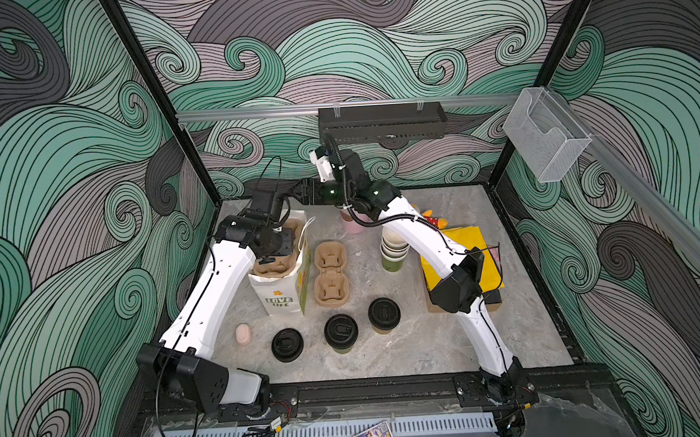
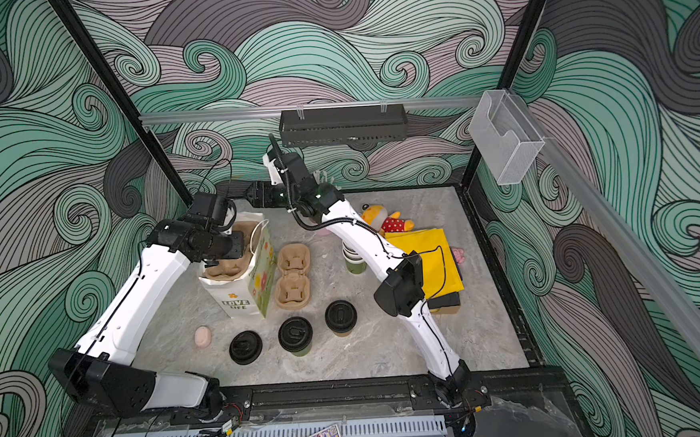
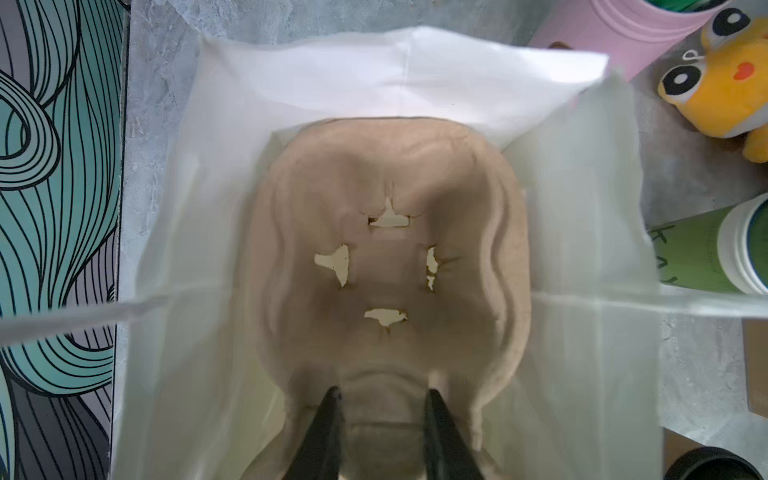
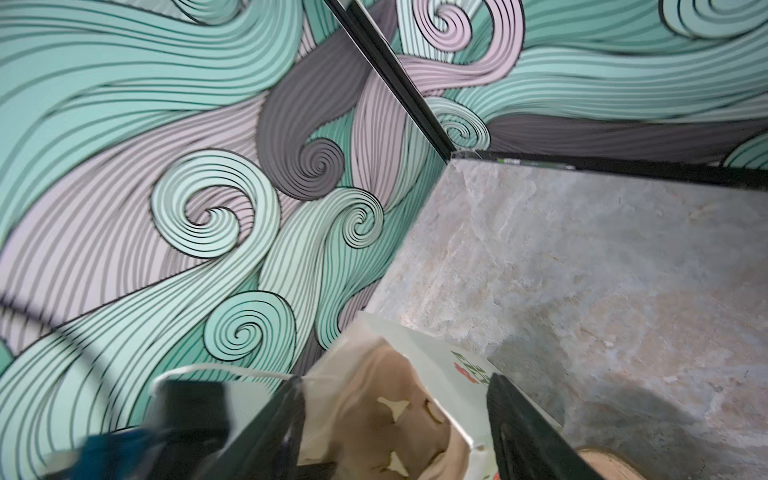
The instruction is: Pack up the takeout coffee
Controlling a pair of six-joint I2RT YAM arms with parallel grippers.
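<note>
Coffee: green cup [image 1: 341,332] and brown cup [image 1: 383,314], both lidded, upright on surface [image 1: 431,347] toward its front, near each other, outside paper bag [image 1: 280,303]. Loose lid [image 1: 287,345] lies beside green cup. Left jaws reach down into bag, clamped on middle ridge of pulp carrier [image 3: 386,166] inside. Right jaws stand apart in air beyond bag's far rim, clear of it, gripping nothing.
</note>
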